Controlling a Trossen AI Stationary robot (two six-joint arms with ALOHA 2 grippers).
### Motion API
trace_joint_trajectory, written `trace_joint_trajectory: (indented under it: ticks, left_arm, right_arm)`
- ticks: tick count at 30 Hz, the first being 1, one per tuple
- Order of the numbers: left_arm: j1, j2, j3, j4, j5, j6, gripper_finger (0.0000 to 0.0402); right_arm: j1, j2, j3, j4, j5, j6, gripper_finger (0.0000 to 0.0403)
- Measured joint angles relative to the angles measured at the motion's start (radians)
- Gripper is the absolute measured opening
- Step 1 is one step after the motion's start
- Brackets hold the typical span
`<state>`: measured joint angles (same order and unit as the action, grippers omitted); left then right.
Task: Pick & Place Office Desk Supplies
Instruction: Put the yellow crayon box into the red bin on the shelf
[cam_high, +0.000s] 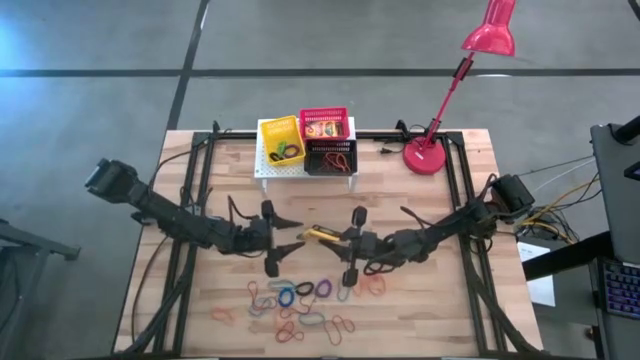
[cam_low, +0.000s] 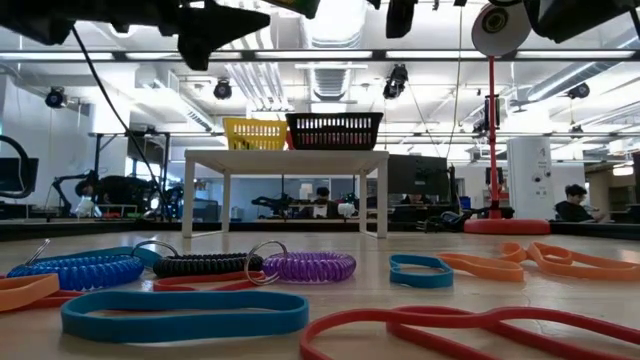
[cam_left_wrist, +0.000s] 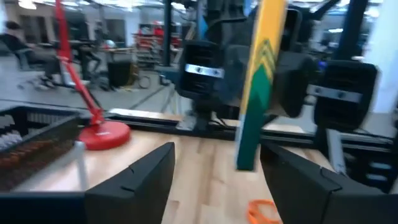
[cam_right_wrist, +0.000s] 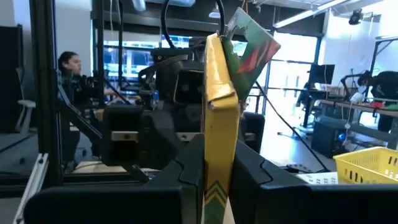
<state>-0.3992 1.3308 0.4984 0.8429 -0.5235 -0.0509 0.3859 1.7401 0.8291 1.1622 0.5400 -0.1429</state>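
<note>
Crayon box (cam_high: 322, 234): yellow-green, slim, raised above the bench (cam_high: 470, 300), just in front of the white riser (cam_high: 262, 170) that carries the baskets; also visible upright at (cam_right_wrist: 221, 118) and (cam_left_wrist: 258, 81).

Right claw (cam_high: 350, 236): pressed onto the crayon box, fingers (cam_right_wrist: 186, 186) on either flat face; pinching one end.

Left claw (cam_high: 284, 238): spread wide, fingers (cam_left_wrist: 134, 186) apart on either side of the box's other end, not touching it; directly facing the right claw.

Elastic loops (cam_high: 300, 305): scattered on the bench on the side of the claws away from the riser; red, orange, blue, purple, green and black. In the low view: coiled blue (cam_low: 75, 272), black (cam_low: 205, 264) and purple (cam_low: 305, 266) lying side by side; flat blue bands (cam_low: 185, 312), (cam_low: 420, 270); orange loops (cam_low: 540, 262); red loop (cam_low: 470, 330) nearest the camera.

Yellow basket (cam_high: 281, 142): on the riser, holding dark loops. Red basket (cam_high: 325, 125): beside the yellow one, holding a crayon box. Black basket (cam_high: 331, 158): just in front of the red basket, holding red loops.

Red desk lamp (cam_high: 430, 150): base on the bench beside the riser, on the red basket's side, head leaning out past the bench edge.

People: seated in the room beyond the bench.
</note>
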Motion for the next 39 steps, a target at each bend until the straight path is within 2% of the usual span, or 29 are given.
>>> trace_joint_trajectory:
  ticks: [6, 15, 18, 23, 26, 29, 33, 39]
  left_arm:
    - [0.0, 0.0, 0.022, -0.005, -0.011, 0.027, 0.0185]
    - [-0.002, 0.0, 0.021, -0.076, 0.025, 0.029, 0.0031]
    - [-0.001, 0.0, 0.021, -0.139, 0.029, 0.027, 0.0026]
    - [0.0, -0.005, 0.021, -0.289, 0.022, -0.01, 0.0038]
    - [0.0, -0.006, 0.044, -0.476, 0.028, -0.064, 0.0045]
    - [0.0, -0.006, 0.083, -0.688, 0.068, -0.134, 0.0044]
    - [0.0, -0.005, 0.108, -0.841, 0.104, -0.188, 0.0042]
    - [0.001, -0.005, 0.106, -0.839, 0.125, -0.193, 0.0042]
  right_arm:
    - [0.0, 0.0, 0.0, -0.005, 0.002, 0.002, 0.0039]
    - [-0.002, -0.002, -0.001, -0.068, 0.014, 0.006, 0.0065]
    - [-0.001, -0.043, -0.001, -0.22, 0.023, 0.044, 0.0089]
    - [-0.006, -0.186, 0.013, -0.677, 0.03, 0.236, 0.015]
    - [-0.007, -0.252, 0.055, -0.974, 0.019, 0.334, 0.0186]
    - [-0.011, -0.276, 0.107, -1.173, -0.002, 0.378, 0.0217]
    - [-0.037, -0.244, 0.153, -1.235, -0.084, 0.355, 0.025]
    - [-0.107, -0.095, 0.22, -1.235, -0.223, 0.344, 0.0279]
